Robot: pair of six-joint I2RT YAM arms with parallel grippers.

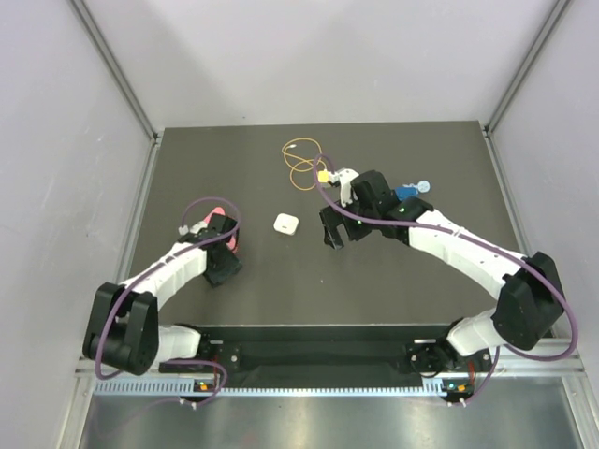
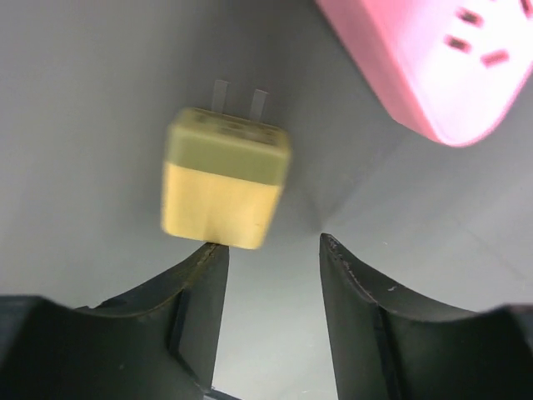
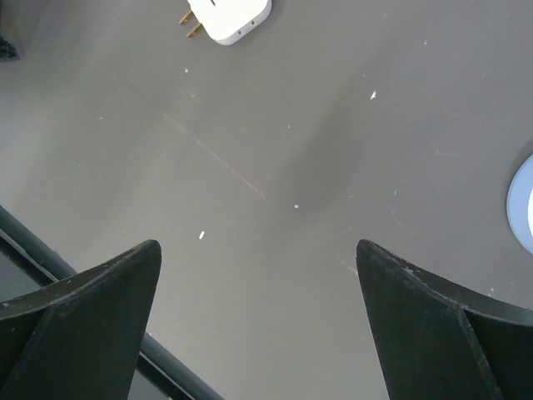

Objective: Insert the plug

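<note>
Two grippers, and neither has hold of anything.

Top view: a looped yellow wire is lying on the dark table [image 1: 234, 168] toward the far side. The right gripper [image 1: 333, 234] hangs a bit nearer to me, beside a white charger [image 1: 285, 224]. The left gripper [image 1: 225, 251] is well off to the left, by a pink power strip [image 1: 217, 218].

Left wrist: fingers partly apart with nothing between them. The blurry yellow plug [image 2: 225, 179] with two prongs sits just past one fingertip. I can't tell if it's touching.

Right wrist: fingers spread wide over the table, with the charger at the top edge.
</note>
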